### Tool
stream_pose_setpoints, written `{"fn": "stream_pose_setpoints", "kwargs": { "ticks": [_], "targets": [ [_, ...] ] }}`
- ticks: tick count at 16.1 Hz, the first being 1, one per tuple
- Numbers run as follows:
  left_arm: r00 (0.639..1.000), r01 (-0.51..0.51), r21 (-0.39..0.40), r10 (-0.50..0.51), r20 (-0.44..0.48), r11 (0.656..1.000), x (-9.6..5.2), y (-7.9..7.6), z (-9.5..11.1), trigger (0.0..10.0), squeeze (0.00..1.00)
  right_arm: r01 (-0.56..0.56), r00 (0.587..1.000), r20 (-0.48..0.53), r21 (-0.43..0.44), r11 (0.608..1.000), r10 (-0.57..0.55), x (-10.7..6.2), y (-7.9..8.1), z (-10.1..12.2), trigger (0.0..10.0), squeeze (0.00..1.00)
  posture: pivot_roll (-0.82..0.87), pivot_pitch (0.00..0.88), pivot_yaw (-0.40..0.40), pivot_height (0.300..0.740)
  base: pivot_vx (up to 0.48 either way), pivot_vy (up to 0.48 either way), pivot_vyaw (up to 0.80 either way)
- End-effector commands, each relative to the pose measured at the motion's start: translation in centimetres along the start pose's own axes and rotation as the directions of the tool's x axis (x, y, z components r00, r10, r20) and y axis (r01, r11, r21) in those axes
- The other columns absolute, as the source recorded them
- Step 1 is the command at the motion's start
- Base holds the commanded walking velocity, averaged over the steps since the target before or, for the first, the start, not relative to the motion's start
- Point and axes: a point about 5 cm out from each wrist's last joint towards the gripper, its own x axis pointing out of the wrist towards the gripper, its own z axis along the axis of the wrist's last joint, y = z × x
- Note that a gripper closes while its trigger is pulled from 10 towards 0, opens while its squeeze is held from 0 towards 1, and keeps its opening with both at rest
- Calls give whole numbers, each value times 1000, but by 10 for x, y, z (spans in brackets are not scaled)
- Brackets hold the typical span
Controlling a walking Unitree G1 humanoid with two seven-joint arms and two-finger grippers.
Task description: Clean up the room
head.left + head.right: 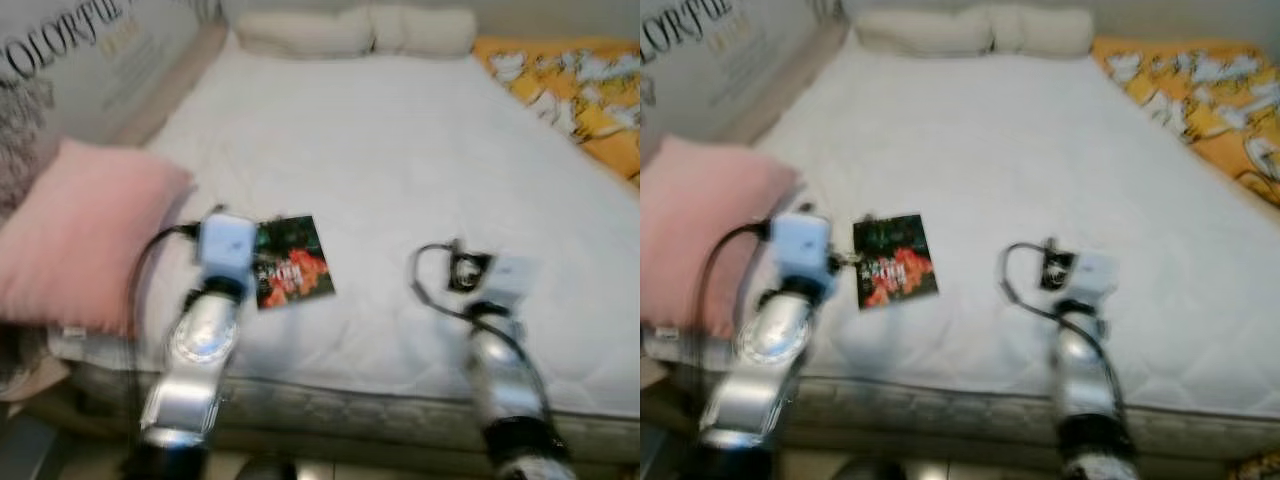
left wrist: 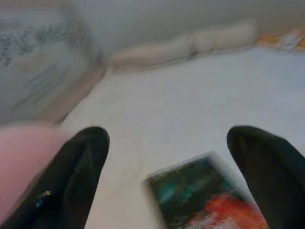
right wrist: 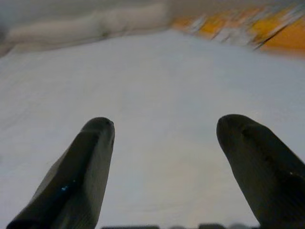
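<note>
Booklet [image 1: 291, 262], dark-covered with green and red-orange printing, lies flat on the white mattress [image 1: 400, 160] near the foot edge, just ahead of the left gripper [image 2: 167, 176], whose two black fingers stand spread wide with nothing between them; from the wrist the booklet's far end shows in the gap between the fingers. It looks thin, light and probably a bit floppy, with what may be a glossy cover, so I'd guess it could slide on the sheet rather than lift cleanly; the free edge nearest the arm, or a corner, seems the sensible place to pinch, perhaps by pressing one finger down into the soft padding to get under it. The right gripper [image 3: 164, 167] is held out over bare mattress well to the right of the booklet, its fingers likewise parted and empty. The quilted surface should give under pressure, which may help with scooping but also lets the booklet sink and tilt. A pink cushion [image 1: 85, 235] rests at the left edge of the bed, close to the left arm, against a grey cushion with printed lettering [image 1: 90, 55]. Two pale pillows [image 1: 355, 30] lie along the head of the bed, and a yellow and white patterned blanket [image 1: 575, 85] is bunched in the far right corner. Everything is somewhat blurred, so fine detail on the cover can't be read.
</note>
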Motion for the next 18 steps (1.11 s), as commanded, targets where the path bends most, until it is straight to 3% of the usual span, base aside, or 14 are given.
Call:
{"fn": "stream_pose_setpoints", "kwargs": {
  "ticks": [1,6,8,11,12,14,16,18],
  "targets": [
    [1000,17,20,-17,-5,1000,-9,7,4,10000,0,7,996,-90,23,1000,-5,7,-7,-10,10000,0,161,160,67,736,0,0,0],
    [1000,-23,83,25,-15,996,-33,35,22,10000,0,41,971,-239,85,996,-19,18,-13,-23,10000,0,294,248,111,736,0,0,0],
    [997,-37,102,43,-58,994,-54,46,28,10000,0,31,956,-293,117,993,4,25,-3,-22,10000,0,358,302,133,736,0,0,0],
    [995,-64,94,70,-69,994,-64,41,32,10000,0,-78,963,-252,86,993,97,42,21,2,10000,0,371,316,67,736,0,0,0],
    [994,-80,80,86,-72,994,-64,39,32,10000,0,-143,969,-204,6,990,141,51,32,19,10000,0,361,313,52,736,0,0,0],
    [994,-76,42,79,-79,996,-60,26,25,10000,0,-169,984,-82,-108,980,161,59,41,41,10000,0,302,276,-18,736,161,152,0],
    [997,-59,-6,59,-44,998,-44,12,24,10000,0,-98,994,37,-122,988,103,52,37,42,10000,0,247,221,-58,736,324,354,0],
    [1000,-2,16,2,20,1000,-21,1,32,10000,0,-80,990,105,-91,993,90,37,38,32,10000,0,182,161,-56,736,326,352,0]
  ]
}}
